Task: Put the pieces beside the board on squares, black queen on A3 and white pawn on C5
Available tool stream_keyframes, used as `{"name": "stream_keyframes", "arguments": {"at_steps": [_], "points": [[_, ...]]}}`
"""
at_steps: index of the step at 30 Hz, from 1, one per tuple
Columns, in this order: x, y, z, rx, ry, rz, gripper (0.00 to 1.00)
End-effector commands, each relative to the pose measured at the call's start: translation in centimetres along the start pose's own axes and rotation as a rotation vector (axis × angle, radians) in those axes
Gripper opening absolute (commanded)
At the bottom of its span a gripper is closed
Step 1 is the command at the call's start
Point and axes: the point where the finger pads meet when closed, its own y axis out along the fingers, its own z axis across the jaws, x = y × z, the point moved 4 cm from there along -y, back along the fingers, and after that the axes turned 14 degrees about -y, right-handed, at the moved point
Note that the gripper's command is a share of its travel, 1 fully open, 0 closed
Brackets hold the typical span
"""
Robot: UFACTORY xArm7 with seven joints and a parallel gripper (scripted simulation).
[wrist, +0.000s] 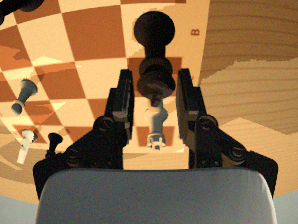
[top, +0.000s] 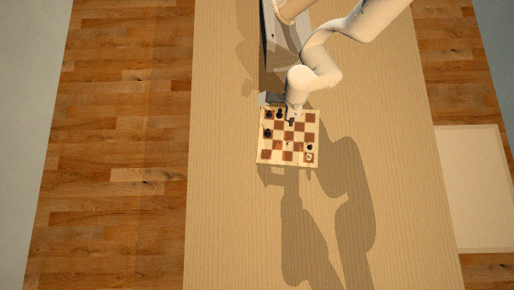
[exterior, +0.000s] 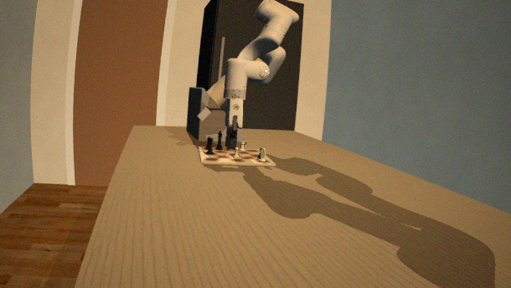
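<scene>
Though apparently finished with black queen (top: 267, 133) (exterior: 209, 146) on A3, must confirm white pawn, hidden near C5, and withdraw gripper (top: 291, 121) (exterior: 231, 143) (wrist: 155, 84) with jaws spread.

And here's the white arm (top: 322, 56) (exterior: 260, 46), bent at its elbow, wrist upright, the gripper (top: 291, 120) (exterior: 232, 144) (wrist: 155, 84) pointing down, fingers parted, probably only partway.

Black piece (wrist: 26, 6)—cropped, wrist view's corner
</scene>
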Motion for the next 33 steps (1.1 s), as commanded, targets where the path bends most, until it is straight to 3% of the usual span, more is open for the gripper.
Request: {"name": "stream_keyframes", "arguments": {"at_steps": [1, 8, 25, 33], "points": [[-0.1, -0.1, -0.1, -0.003, 0.001, 0.003, 0.34], [-0.1, -1.2, -0.1, -0.003, 0.001, 0.002, 0.34], [-0.1, -8.4, -0.1, -0.003, 0.001, 0.002, 0.34], [-0.1, -9.1, -0.1, -0.003, 0.001, 0.002, 0.34]]}}
